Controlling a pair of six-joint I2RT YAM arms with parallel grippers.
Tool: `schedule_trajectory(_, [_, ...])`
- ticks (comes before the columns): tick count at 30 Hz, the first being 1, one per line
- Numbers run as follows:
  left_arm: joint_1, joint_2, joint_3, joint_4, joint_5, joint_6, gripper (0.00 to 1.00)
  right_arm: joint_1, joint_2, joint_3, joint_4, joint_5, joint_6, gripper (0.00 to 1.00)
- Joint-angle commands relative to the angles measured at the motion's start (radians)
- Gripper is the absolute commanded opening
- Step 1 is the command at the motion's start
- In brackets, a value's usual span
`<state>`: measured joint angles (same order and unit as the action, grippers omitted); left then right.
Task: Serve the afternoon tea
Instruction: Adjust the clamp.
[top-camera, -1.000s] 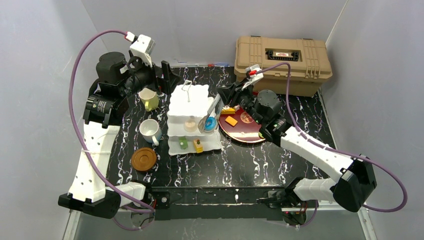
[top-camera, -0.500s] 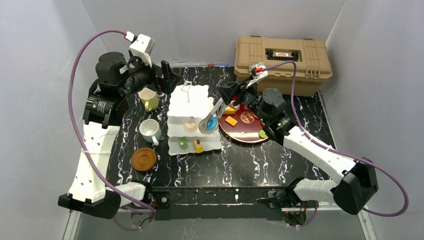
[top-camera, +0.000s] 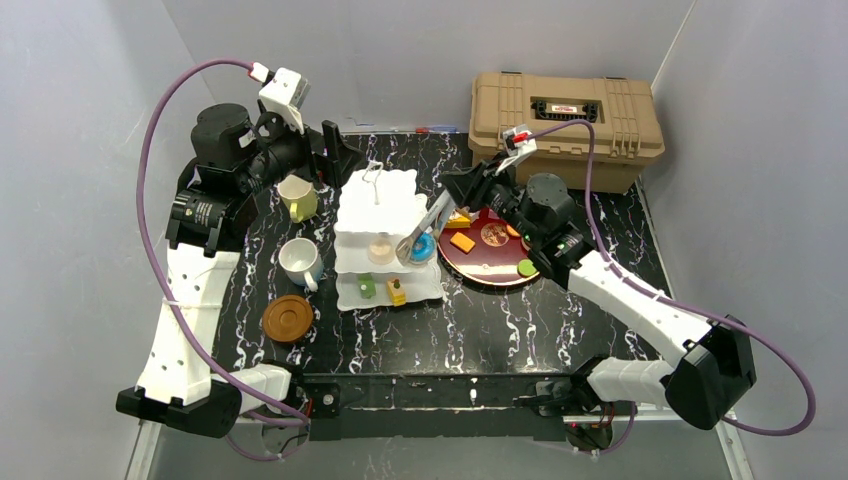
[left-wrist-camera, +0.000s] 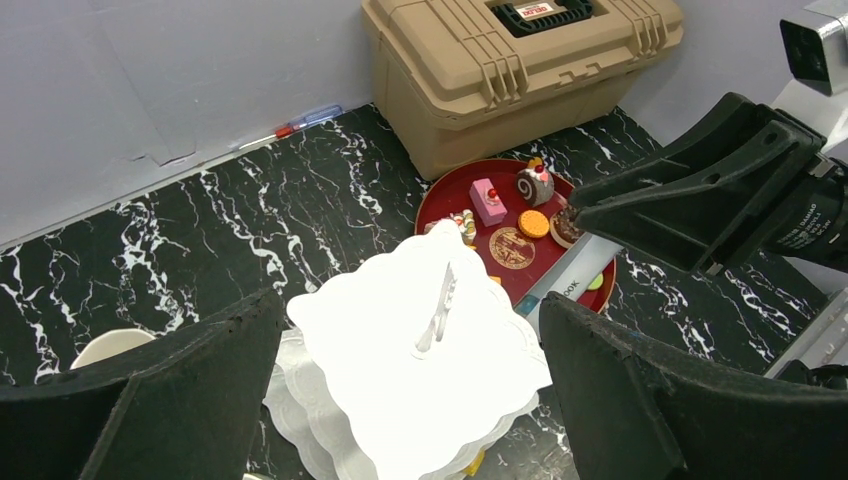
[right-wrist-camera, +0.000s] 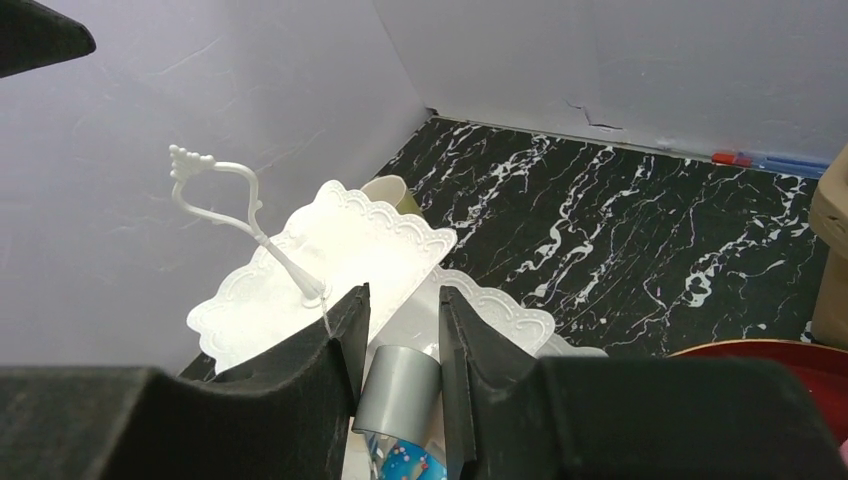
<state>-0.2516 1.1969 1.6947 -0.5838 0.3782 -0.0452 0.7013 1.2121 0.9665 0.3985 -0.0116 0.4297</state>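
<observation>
The blue doughnut (top-camera: 423, 247) sits at the right edge of the cake stand's (top-camera: 385, 215) middle tier, pinched in the tips of silver tongs (top-camera: 425, 225). The right gripper (right-wrist-camera: 400, 300) is clamped on the tongs' handle. The left gripper (left-wrist-camera: 410, 305) hangs behind the stand with its jaws spread wide and nothing in them.

The doughnut is near the scalloped rim but, if let go there, it would likely stay on the tier. The tongs pass close under the top tier. A lift or sideways pull could catch that edge and rock the stand, shaking the green pastry (top-camera: 368, 288) and yellow pastry (top-camera: 397, 293) on the bottom tier. The handle could also twist between the smooth fingers.

Whether the doughnut rests on the tier or hangs just above it cannot be told. The right wrist view cuts it off at the bottom edge, and the tong tips are hidden there. The lower tiers are mostly covered from both wrist views.
</observation>
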Motion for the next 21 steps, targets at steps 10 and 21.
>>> schedule_trajectory(10, [0.004,-0.022,-0.003,0.011,0.026,-0.012,0.98,-0.077,-0.059,-0.008,0.168,-0.077,0.146,0.33])
schedule_trajectory(21, [0.003,-0.020,0.002,0.012,0.036,-0.018,0.98,-0.130,-0.065,-0.019,0.225,-0.126,0.254,0.34])
